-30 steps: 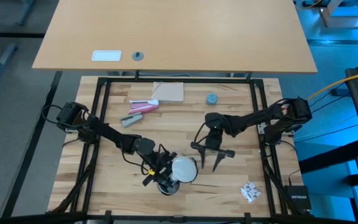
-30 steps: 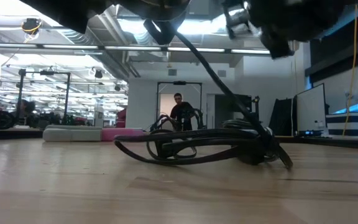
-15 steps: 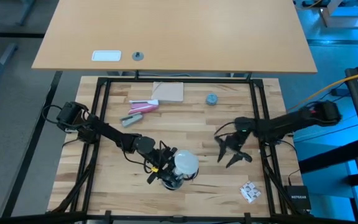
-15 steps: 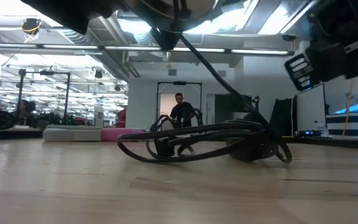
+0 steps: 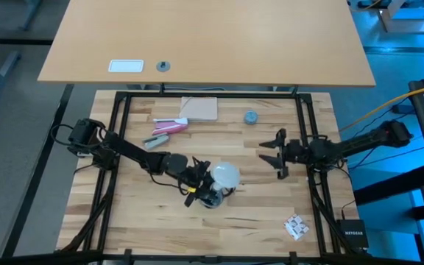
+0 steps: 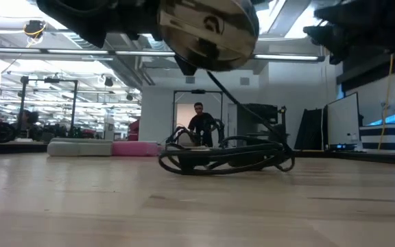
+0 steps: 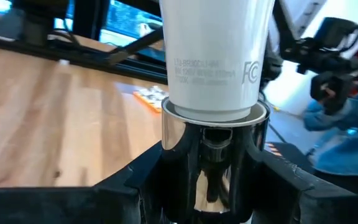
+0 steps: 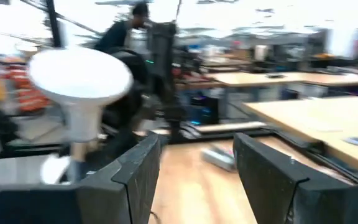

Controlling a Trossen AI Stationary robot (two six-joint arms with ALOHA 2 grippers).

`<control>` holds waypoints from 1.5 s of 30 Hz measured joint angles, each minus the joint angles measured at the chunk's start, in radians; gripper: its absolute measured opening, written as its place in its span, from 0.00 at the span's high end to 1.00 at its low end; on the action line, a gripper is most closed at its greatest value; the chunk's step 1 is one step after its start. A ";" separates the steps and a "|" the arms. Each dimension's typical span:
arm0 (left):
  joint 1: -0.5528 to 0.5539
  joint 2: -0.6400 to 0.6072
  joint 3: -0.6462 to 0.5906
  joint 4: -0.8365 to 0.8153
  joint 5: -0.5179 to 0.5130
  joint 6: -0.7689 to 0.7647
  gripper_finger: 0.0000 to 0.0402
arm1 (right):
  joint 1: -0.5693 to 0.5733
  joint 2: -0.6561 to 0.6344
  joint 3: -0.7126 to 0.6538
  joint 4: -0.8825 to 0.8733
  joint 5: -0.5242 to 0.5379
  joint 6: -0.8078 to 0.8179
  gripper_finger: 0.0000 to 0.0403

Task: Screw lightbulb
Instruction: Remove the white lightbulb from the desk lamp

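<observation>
The white lightbulb [image 5: 225, 175] sits with its narrow end in the round silvery socket [image 7: 213, 155]. My left gripper [image 5: 199, 188], near the table's middle front, is shut on that socket. In the low view the socket's underside [image 6: 208, 31] hangs high above the table. Its black cord [image 6: 225, 156] runs down to a loose coil that lies on the wood. My right gripper [image 5: 279, 154] stands open at the table's right, a good way from the bulb, with nothing between its fingers. In its wrist view the bulb [image 8: 79, 78] shows farther off. My left gripper pinches the silvery socket by its two opposite sides [image 7: 169, 158] between its two fingers [image 7: 132, 186], just below the rim where the bulb enters. The fingers come about level from the table's left. The socket is lifted clear and tilted, its underside toward the near edge.
Pink and grey items [image 5: 168, 126], a tan pad [image 5: 199, 108] and a small blue-grey cap [image 5: 250, 117] lie near the far edge. A small printed packet [image 5: 295, 227] lies at the near right. Black frame rails [image 5: 305, 118] border the table. A person [image 6: 199, 123] stands far off in the room.
My right gripper has drawn away from the bulb toward the table's right edge and swung from pointing at the near edge to pointing left. My left gripper has carried socket and bulb toward the far edge and turned; the cord's coil on the table has drawn in.
</observation>
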 joint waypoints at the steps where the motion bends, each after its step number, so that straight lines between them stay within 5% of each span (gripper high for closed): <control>1: 0.004 0.000 0.000 -0.002 -0.007 0.003 0.56 | 0.007 0.003 0.000 -0.004 0.042 -0.002 0.48; 5: 0.017 0.000 0.000 0.007 -0.044 0.027 0.56 | 0.016 0.059 0.000 -0.016 0.145 0.025 0.48; 16: 0.046 0.000 0.000 0.007 -0.074 0.033 0.56 | 0.015 0.325 0.000 0.087 0.160 0.194 0.48; 23: 0.046 0.000 0.000 -0.001 -0.092 0.057 0.56 | 0.015 0.404 0.029 0.088 0.051 0.196 0.48; 30: 0.047 0.000 0.000 0.000 -0.205 0.063 0.56 | 0.015 0.488 0.197 0.093 -0.030 0.082 0.48; 45: 0.043 0.000 0.000 -0.007 -0.203 0.091 0.56 | 0.015 0.737 0.422 0.080 -0.148 0.050 0.48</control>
